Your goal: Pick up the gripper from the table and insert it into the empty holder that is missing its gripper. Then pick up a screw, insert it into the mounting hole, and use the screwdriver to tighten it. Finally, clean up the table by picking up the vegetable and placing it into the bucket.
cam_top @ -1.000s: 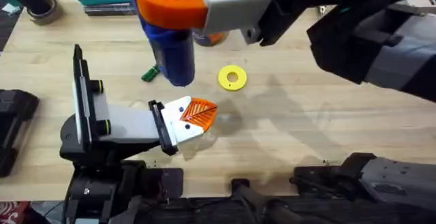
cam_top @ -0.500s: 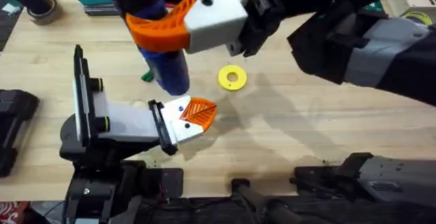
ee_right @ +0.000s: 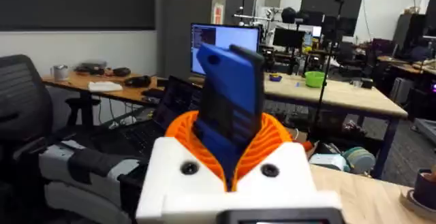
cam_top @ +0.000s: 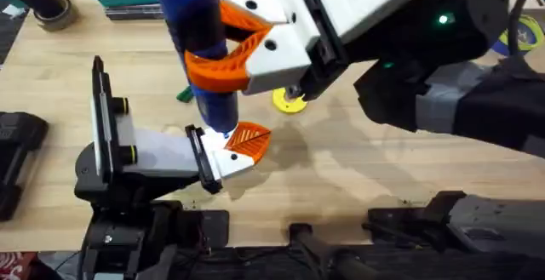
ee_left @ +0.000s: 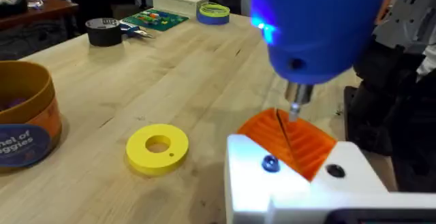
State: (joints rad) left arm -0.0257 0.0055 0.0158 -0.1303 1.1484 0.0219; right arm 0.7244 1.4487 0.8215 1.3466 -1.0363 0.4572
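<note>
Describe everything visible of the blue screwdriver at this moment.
The screwdriver is bright blue, pen-shaped, seemingly plastic, with a thin metal tip and a small lit blue light near its lower end. It stands roughly upright, clamped between the right gripper's orange ribbed fingers. Its tip hangs just over the orange gripper seated in the white holder; contact is unclear.

The right hand [cam_top: 223, 43], its orange ribbed fingers clamped on the blue screwdriver [cam_top: 200, 37], holds it upright with the tip down over the left hand [cam_top: 243, 148], which rests low on the desk [cam_top: 383, 169]. Behind them lie a yellow ring [cam_top: 289, 101] and the green vegetable [cam_top: 183, 94], partly hidden by the screwdriver.
</note>
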